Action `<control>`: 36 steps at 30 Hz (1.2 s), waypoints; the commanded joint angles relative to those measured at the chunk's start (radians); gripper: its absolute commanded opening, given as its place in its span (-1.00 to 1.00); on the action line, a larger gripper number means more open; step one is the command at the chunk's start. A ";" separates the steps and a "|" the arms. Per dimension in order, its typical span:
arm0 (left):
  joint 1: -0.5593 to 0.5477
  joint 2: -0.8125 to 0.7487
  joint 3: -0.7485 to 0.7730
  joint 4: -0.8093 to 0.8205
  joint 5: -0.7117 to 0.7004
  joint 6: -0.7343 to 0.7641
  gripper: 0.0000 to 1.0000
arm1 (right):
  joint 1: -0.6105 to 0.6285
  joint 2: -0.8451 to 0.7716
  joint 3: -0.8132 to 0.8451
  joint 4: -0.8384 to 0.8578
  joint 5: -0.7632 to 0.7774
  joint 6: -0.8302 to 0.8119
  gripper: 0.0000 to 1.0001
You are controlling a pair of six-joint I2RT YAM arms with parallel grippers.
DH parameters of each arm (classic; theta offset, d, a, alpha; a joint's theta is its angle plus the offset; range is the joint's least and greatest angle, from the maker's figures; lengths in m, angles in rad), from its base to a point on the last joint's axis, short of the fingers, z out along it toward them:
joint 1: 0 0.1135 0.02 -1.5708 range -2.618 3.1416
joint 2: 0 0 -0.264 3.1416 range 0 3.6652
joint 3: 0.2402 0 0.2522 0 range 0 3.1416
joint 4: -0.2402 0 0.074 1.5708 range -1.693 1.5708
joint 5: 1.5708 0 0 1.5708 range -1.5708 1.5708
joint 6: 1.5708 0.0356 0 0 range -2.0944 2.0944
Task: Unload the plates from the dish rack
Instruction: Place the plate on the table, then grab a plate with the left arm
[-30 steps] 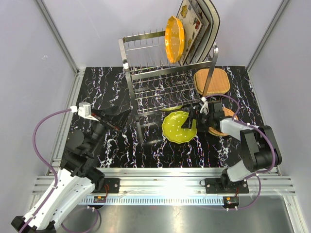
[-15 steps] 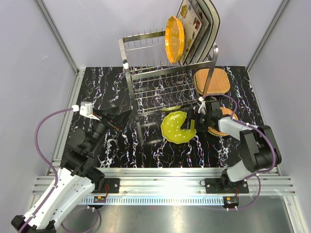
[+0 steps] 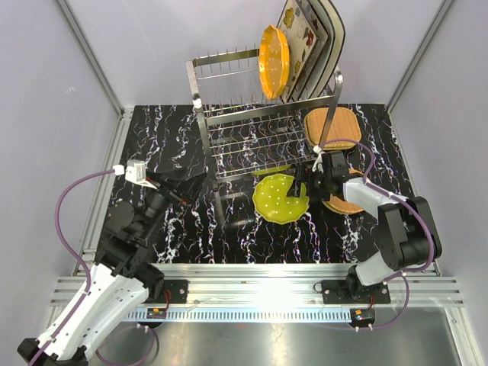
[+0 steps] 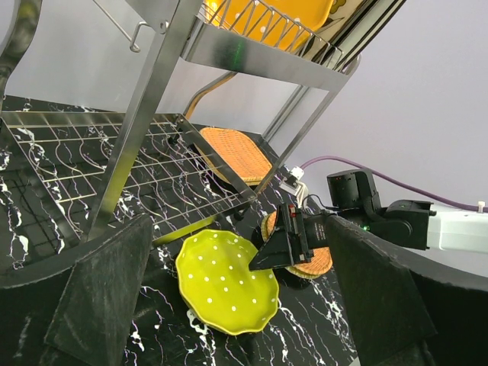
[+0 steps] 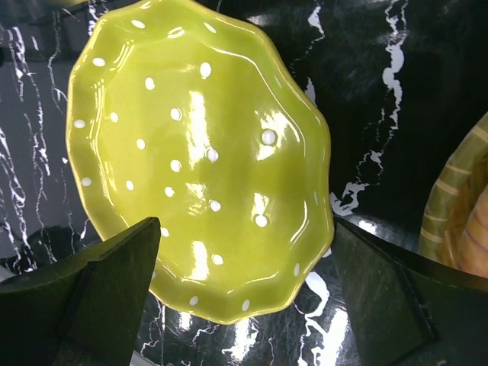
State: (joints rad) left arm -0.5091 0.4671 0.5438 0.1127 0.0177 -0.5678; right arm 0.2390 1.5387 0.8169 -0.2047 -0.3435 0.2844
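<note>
A yellow-green scalloped plate point(image 3: 279, 198) with white dots lies on the black marble table in front of the dish rack point(image 3: 259, 130). My right gripper point(image 3: 308, 187) is open just over its right rim, and in the right wrist view point(image 5: 245, 229) the plate point(image 5: 198, 152) lies between the spread fingers without touching them. An orange plate point(image 3: 273, 62) and square cream flowered plates point(image 3: 311, 42) stand in the rack's upper tier. My left gripper point(image 3: 181, 185) is open and empty, left of the rack. It also shows in the left wrist view point(image 4: 238, 229).
A tan woven plate point(image 3: 333, 127) lies on the table behind the rack's right post. Another tan one point(image 3: 345, 203) lies under my right arm. A second yellow-green edge point(image 3: 268, 169) shows under the rack's lower shelf. Grey walls enclose the table.
My right gripper has barely moved and is still at the yellow-green plate's right rim. The plate is still in about the same place. The left arm has not moved.
</note>
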 commanded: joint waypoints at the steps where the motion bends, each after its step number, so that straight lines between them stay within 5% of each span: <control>1: 0.003 0.008 0.056 0.024 -0.016 0.025 0.97 | 0.013 -0.037 0.053 -0.007 0.034 -0.024 0.96; 13: 0.003 0.139 0.268 -0.179 -0.084 0.077 0.98 | 0.010 -0.244 0.103 -0.150 0.012 -0.122 0.99; 23: -0.011 0.295 0.499 -0.240 -0.024 0.132 0.98 | -0.029 -0.454 0.139 -0.263 -0.242 -0.398 0.99; 36: -0.186 0.796 1.134 -0.478 -0.225 0.244 0.98 | -0.119 -0.448 0.280 -0.417 -0.324 -0.421 0.99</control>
State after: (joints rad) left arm -0.6720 1.1778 1.5513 -0.3290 -0.1268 -0.3828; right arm 0.1329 1.1023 1.0454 -0.5869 -0.6273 -0.1165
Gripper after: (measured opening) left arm 0.985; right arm 0.993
